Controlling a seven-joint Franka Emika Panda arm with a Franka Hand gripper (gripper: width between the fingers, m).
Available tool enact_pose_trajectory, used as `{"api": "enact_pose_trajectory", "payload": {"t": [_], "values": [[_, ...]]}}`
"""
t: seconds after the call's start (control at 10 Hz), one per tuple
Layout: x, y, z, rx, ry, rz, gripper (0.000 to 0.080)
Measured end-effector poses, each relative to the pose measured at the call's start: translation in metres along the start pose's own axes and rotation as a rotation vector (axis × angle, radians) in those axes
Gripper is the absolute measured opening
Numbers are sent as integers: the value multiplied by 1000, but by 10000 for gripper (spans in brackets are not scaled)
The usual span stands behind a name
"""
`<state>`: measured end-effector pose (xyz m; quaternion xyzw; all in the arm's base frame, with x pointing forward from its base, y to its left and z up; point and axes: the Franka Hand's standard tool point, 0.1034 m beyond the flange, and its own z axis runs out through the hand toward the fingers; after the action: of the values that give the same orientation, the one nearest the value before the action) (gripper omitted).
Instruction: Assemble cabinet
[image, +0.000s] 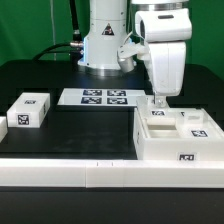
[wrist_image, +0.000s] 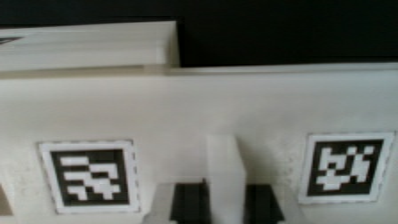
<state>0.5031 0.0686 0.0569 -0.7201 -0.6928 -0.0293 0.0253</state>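
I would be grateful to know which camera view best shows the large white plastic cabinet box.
The exterior view: the large white plastic cabinet box appears nearly whole. The wrist view shows only a blurred close-up of its wall and two marker tags.

This is a robotics lab bench, not a home or a shop. A white robot arm (image: 105, 40) stands on a bare black tabletop (image: 80, 135) before a plain green backdrop (image: 30, 30). Beside the tool (image: 160, 103), toward the exterior view's left, lies the marker board (image: 97, 97). The white cabinet (image: 170, 148) directly under the tool carries printed black-and-white square tags (wrist_image: 86, 176), the kind cameras track.
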Motion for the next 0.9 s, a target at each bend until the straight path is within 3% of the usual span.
{"api": "enact_pose_trajectory", "payload": {"t": [0.2, 0.3, 0.5, 0.9], "values": [[0, 1, 0, 0, 0, 0, 71], [-2, 8, 0, -8, 3, -14, 71], [-2, 27, -1, -11, 9, -14, 71], [-3, 74, 0, -45, 34, -19, 71]]}}
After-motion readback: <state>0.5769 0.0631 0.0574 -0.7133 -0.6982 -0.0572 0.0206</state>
